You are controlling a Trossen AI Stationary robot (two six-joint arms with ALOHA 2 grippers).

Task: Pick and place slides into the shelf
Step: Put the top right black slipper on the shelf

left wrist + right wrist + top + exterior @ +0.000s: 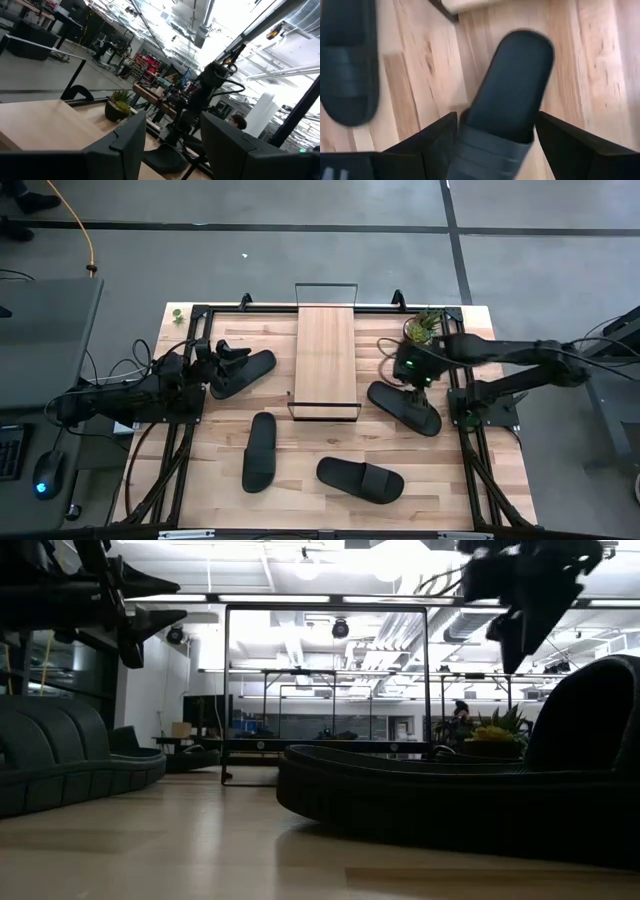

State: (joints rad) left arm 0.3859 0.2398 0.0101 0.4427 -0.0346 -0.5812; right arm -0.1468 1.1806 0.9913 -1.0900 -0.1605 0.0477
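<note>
On wood tabletop (210,470): four slides; right end effector (495,131) released over slide (512,95).

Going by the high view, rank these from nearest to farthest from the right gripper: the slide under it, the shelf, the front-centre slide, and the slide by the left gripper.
From the right gripper:
1. Slide under it, right of the shelf.
2. Shelf, at the table's middle, bare.
3. Front-centre slide, near the table's front edge.
4. Slide by the left gripper, far across on the left.

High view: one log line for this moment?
left gripper: open, over left slide | right gripper: open, straddling right slide | shelf: no slides
</note>
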